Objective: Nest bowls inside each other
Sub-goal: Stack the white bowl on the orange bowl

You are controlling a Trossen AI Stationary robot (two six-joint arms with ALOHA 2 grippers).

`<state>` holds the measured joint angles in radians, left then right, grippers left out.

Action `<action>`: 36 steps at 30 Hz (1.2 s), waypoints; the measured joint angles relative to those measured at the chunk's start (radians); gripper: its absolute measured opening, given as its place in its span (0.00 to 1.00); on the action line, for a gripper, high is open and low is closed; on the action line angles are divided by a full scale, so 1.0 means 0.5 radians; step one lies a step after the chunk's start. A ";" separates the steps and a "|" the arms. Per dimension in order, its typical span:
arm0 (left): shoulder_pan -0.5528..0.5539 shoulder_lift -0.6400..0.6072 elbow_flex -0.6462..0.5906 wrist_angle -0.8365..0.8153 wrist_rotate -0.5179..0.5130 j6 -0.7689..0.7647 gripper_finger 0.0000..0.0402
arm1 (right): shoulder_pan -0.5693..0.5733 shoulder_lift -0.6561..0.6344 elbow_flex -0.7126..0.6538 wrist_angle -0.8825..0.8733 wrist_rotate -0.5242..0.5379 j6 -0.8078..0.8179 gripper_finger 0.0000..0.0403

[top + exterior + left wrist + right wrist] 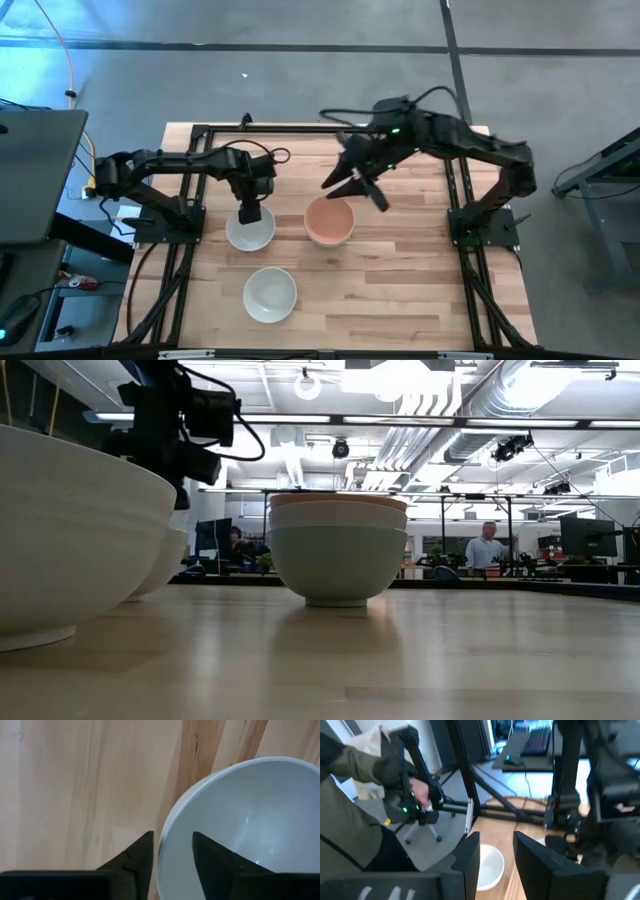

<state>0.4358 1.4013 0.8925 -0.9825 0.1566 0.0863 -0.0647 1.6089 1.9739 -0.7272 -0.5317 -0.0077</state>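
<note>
A stack of three bowls point(338, 550) stands mid-table: mint green at the bottom, white in the middle, salmon-orange point(329, 222) on top. A white bowl point(250, 230) rests on its base left of the stack. Another white bowl point(270, 294) rests nearer the front edge. My left gripper point(250, 213) is open over the first white bowl's far rim, one finger inside and one outside. My right gripper point(358, 190) is open and empty, raised just beyond the stack's far right side. My left gripper point(172, 845) points down with the white bowl's rim point(165, 837) between its two open fingers, one finger point(215, 860) over the hollow and one point(135, 857) outside the wall. I cannot tell whether either finger touches the rim. The bowl rests on the table.
The bare wooden table point(400, 290) has free room on its right and near sides. Dark frame rails point(200, 130) run along the far and side edges. A person in an olive jacket point(350, 815) stands off the table's near side, and more people show far behind point(488, 545).
</note>
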 joint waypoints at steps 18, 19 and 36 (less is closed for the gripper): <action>0.020 0.025 0.002 0.015 -0.003 0.067 0.01 | 0.001 -0.459 0.002 0.058 0.245 -0.076 0.27; 0.020 0.025 0.002 0.016 -0.007 0.066 0.01 | 0.001 -0.471 0.002 0.054 0.263 -0.078 0.27; 0.111 0.025 0.302 -0.270 -0.038 0.020 0.00 | 0.001 -0.513 0.002 -0.159 0.289 -0.160 0.27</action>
<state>0.4915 1.4138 1.0432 -1.1173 0.1375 0.0962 -0.0643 1.3525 1.9747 -0.8067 -0.3874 -0.0878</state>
